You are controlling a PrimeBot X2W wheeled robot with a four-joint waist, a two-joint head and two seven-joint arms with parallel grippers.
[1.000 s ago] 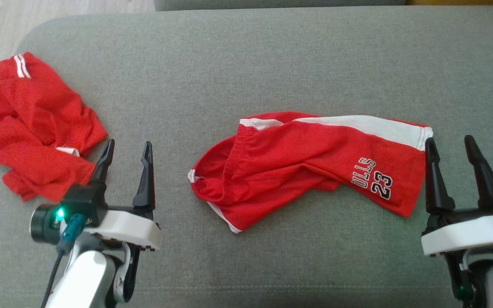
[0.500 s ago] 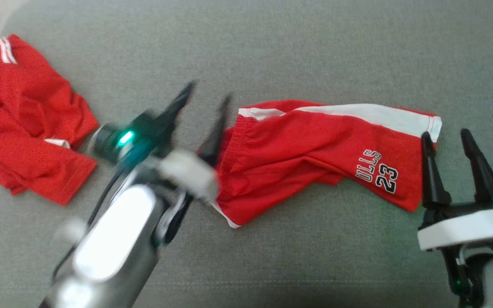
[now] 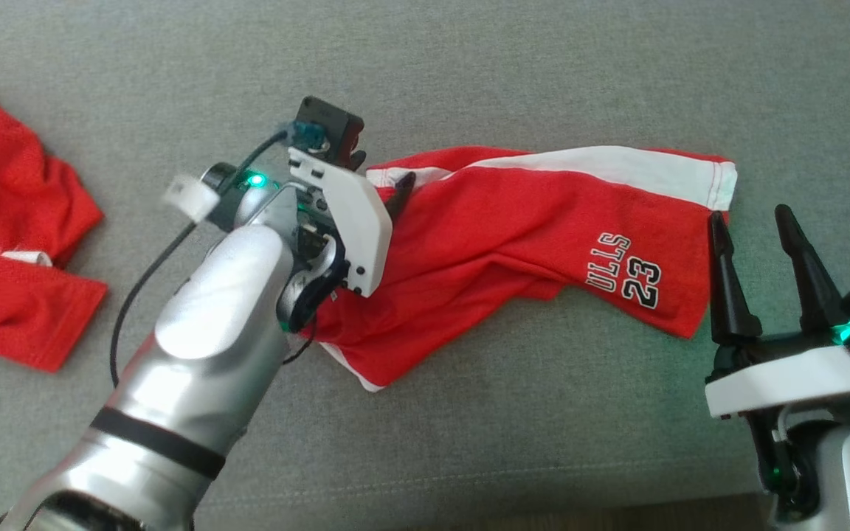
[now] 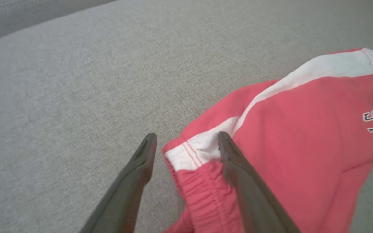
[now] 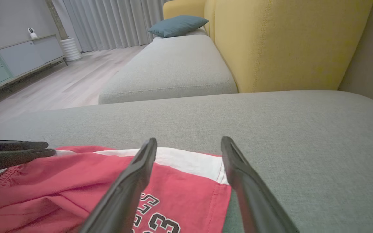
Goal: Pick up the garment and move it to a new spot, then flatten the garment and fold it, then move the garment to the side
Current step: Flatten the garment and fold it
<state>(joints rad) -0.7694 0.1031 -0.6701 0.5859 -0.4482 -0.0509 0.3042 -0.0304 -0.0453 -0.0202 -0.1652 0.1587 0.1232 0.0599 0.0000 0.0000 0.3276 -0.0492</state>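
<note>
The garment, red shorts (image 3: pixel 528 236) with a white side stripe and a "23" print, lies crumpled across the grey sofa cushion (image 3: pixel 469 74). My left gripper (image 3: pixel 381 173) reaches down at the far-left corner of the waistband. In the left wrist view it (image 4: pixel 186 136) stands open, its fingers straddling the white-striped corner of the shorts (image 4: pixel 287 129), one over the cloth and one over bare cushion. My right gripper (image 3: pixel 748 215) is open and holds nothing, just right of the leg hem. The right wrist view shows its fingers (image 5: pixel 189 140) above the hem of the shorts (image 5: pixel 60 187).
A second red garment (image 3: pixel 12 243) lies bunched at the left of the cushion. The right wrist view shows a yellow sofa back (image 5: pixel 287 42), a grey seat section (image 5: pixel 170 68) with a teal pillow (image 5: pixel 176 25), and wooden floor beyond. The cushion's front edge runs along the bottom of the head view.
My left arm has swung forward and to the right, from the lower left to the shorts' waistband corner. The head camera has shifted, sliding the scene left. The right gripper has sunk a little.
</note>
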